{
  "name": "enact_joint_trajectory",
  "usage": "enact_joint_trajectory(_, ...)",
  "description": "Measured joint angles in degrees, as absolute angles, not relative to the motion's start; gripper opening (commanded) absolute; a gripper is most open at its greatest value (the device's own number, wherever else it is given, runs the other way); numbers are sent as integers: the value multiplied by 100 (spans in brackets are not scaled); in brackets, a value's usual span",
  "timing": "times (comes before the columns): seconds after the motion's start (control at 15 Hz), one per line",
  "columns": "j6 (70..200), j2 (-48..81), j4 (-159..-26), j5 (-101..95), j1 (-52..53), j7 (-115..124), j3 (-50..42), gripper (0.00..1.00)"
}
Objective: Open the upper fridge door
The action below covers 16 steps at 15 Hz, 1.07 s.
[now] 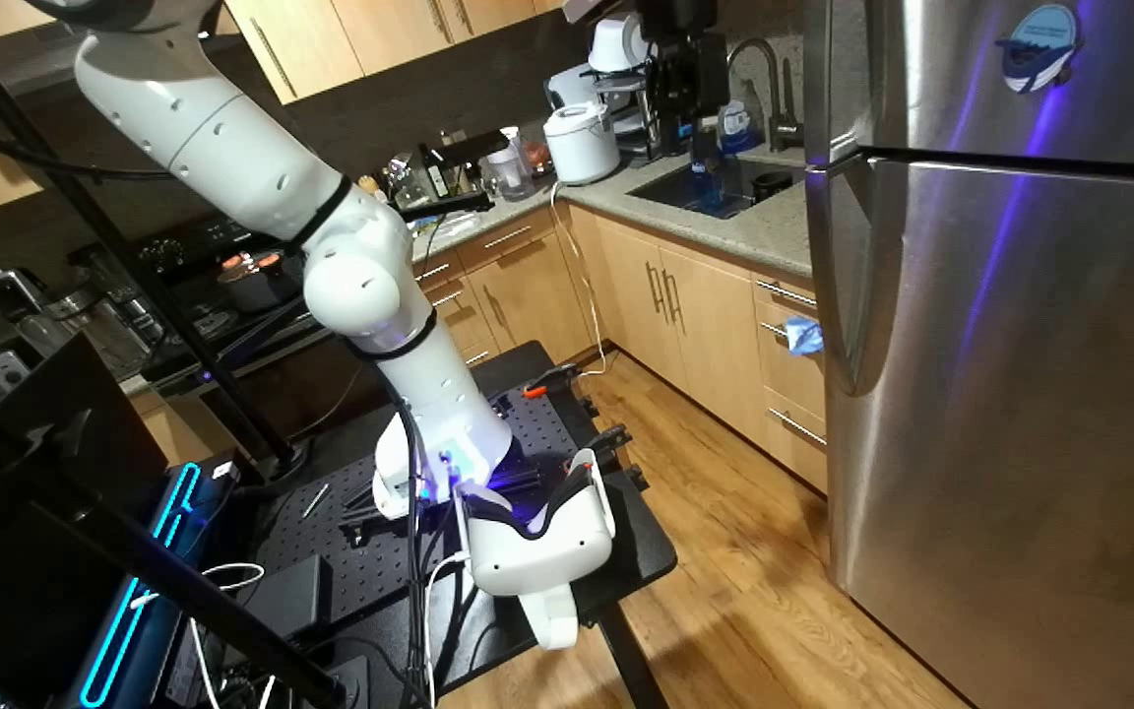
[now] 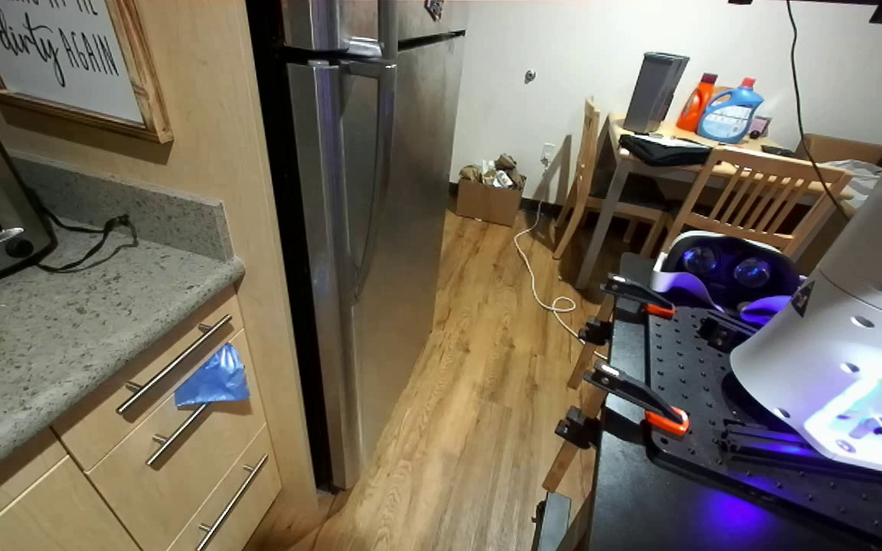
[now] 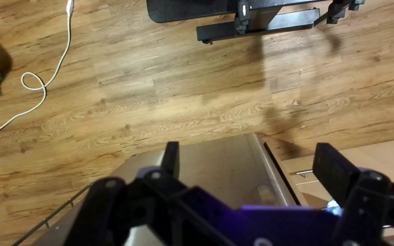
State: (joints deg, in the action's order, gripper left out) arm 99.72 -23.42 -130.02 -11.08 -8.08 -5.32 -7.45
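The upper fridge door (image 1: 951,89) is stainless steel and shut, at the top right of an exterior view. Its handle (image 1: 848,79) runs along its left edge. Only the door's lower part (image 2: 419,19) shows in an exterior view. The lower fridge door (image 1: 1030,394) is also shut; its front shows below the jaws in the wrist view (image 3: 214,167). My gripper (image 1: 703,162) hangs pointing down in front of the sink, left of the upper door and apart from it in the picture. In the wrist view the gripper (image 3: 248,150) has its fingers wide apart with nothing between them.
The counter with the sink (image 1: 724,187) and drawers (image 2: 173,444) adjoins the fridge. A blue cloth (image 2: 215,375) hangs on a drawer handle. The black robot table (image 1: 616,551) carries a white headset (image 1: 537,551) and clamps. A white cable (image 3: 43,85) lies on the wood floor.
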Motion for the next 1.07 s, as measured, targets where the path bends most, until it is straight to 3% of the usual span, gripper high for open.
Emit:
enact_joint_trajectory(0.4, 10157, -2344, -13007, -1115, -764, -530, -710, 100)
enact_joint_trajectory(1.07, 11550, -2559, -13392, -1620, -691, -529, -600, 100)
